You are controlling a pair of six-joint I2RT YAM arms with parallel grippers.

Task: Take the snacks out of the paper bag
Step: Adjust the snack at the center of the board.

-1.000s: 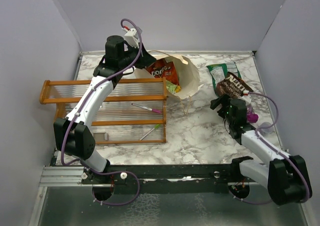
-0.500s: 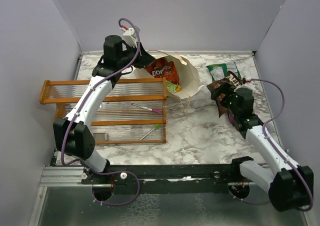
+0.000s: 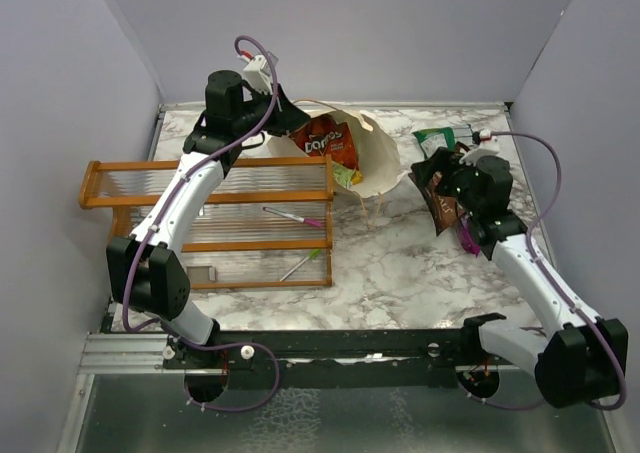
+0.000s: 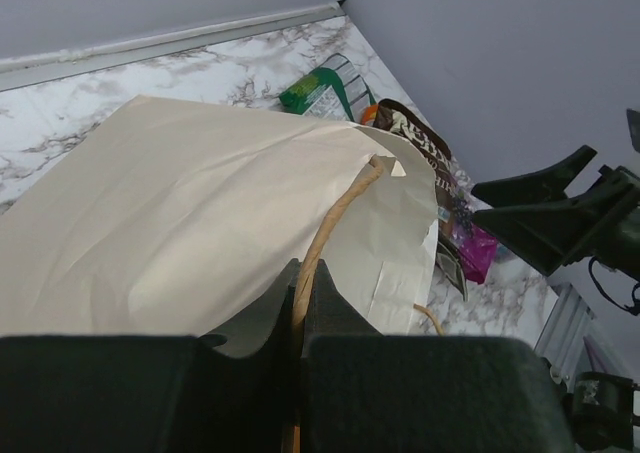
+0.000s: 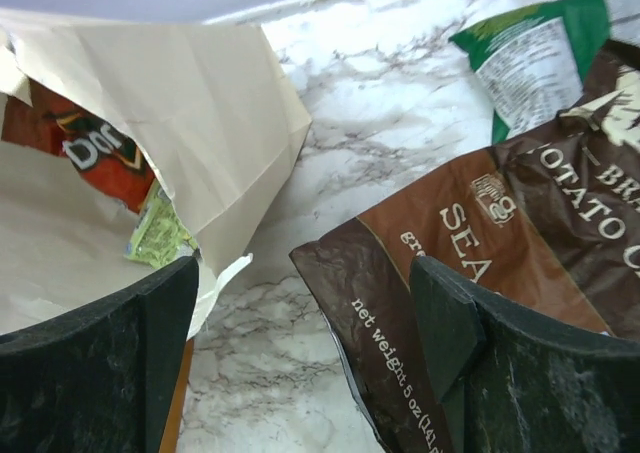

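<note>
The cream paper bag (image 3: pixel 378 161) lies on its side with its mouth toward the right. My left gripper (image 3: pixel 290 123) is shut on its twine handle (image 4: pixel 340 213) at the far rim, holding the mouth up. Inside show a red chip bag (image 3: pixel 326 141) and a lime packet (image 3: pixel 346 176). My right gripper (image 3: pixel 437 170) hovers open and empty just right of the mouth, over the near corner of a dark brown packet (image 5: pixel 520 223). A green-white packet (image 3: pixel 437 138) lies behind it, and a magenta packet (image 3: pixel 468 238) near the right arm.
An orange wooden rack (image 3: pixel 210 208) with clear slats fills the left half of the marble table, two pens (image 3: pixel 295 216) resting on it. Grey walls close in the left, back and right sides. The bag's second handle loop (image 3: pixel 375 213) trails on the marble.
My right arm has swung away from the magenta packet, farther back and left toward the bag's mouth, jaws still open. The left gripper keeps its hold on the handle without moving.
</note>
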